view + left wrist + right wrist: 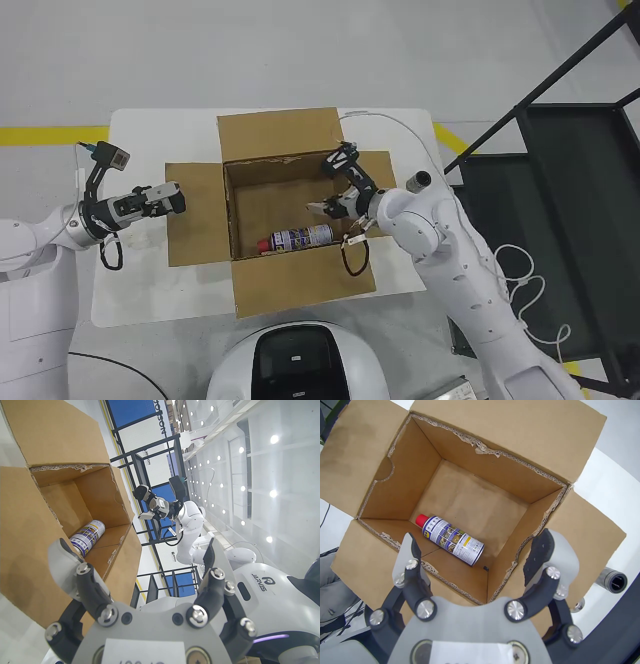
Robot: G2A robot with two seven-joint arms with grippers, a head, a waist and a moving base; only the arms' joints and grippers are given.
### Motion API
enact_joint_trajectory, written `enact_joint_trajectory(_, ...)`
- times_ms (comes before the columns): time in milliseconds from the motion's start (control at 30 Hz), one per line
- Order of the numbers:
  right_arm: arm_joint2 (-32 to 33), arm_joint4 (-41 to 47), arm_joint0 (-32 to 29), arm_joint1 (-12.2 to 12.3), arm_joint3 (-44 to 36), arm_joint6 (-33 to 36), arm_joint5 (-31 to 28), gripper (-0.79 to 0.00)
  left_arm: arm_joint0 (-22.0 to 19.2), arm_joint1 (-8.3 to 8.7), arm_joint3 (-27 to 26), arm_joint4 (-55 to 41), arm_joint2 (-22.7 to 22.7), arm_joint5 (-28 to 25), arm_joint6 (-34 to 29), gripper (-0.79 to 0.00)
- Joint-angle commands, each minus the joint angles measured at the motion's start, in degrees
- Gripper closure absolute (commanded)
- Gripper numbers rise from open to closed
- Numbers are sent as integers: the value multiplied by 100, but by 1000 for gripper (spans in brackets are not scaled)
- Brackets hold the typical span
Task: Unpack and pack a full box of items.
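From above, a spray can (296, 239) is seen lying in the open box (250, 262), with the right gripper (325, 185) spread above it and the left gripper (172, 198) over a side flap. From the left wrist, its jaws are seen apart and empty. From the right wrist, the can is seen straight below. Unpacking is judged nearly finished, and a descent and closure on the can are called for.

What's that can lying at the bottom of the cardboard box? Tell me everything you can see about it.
It is a spray can: a slim cylinder with a red cap, a white and blue printed label with a yellow patch, and a dark blue rim at its base. It looks like metal. It lies on its side, cap on, on the floor of the open cardboard box, close to the wall nearest the robot. Nothing grips it; the open right gripper hangs above the box.
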Motion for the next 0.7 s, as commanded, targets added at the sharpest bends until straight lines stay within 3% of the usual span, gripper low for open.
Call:
enact_joint_trajectory(0,-100,128,230,3,205,-125,-716,-785,0,0,0,0,0,0,0,-785)
enact_joint_trajectory(200,-684,575,1340,-19,1362,308,-2822,-785,0,0,0,0,0,0,0,-785)
enact_joint_trajectory(267,-928,687,1710,-49,1806,501,-3171,-785,0,0,0,0,0,0,0,-785)
enact_joint_trajectory(567,-2422,1087,2955,-128,3476,-53,-3725,-785,0,0,0,0,0,0,0,-785)
enact_joint_trajectory(667,-2461,1093,2981,-129,3512,-95,-3767,-785,4,1,-15,6,-4,0,44,-785)
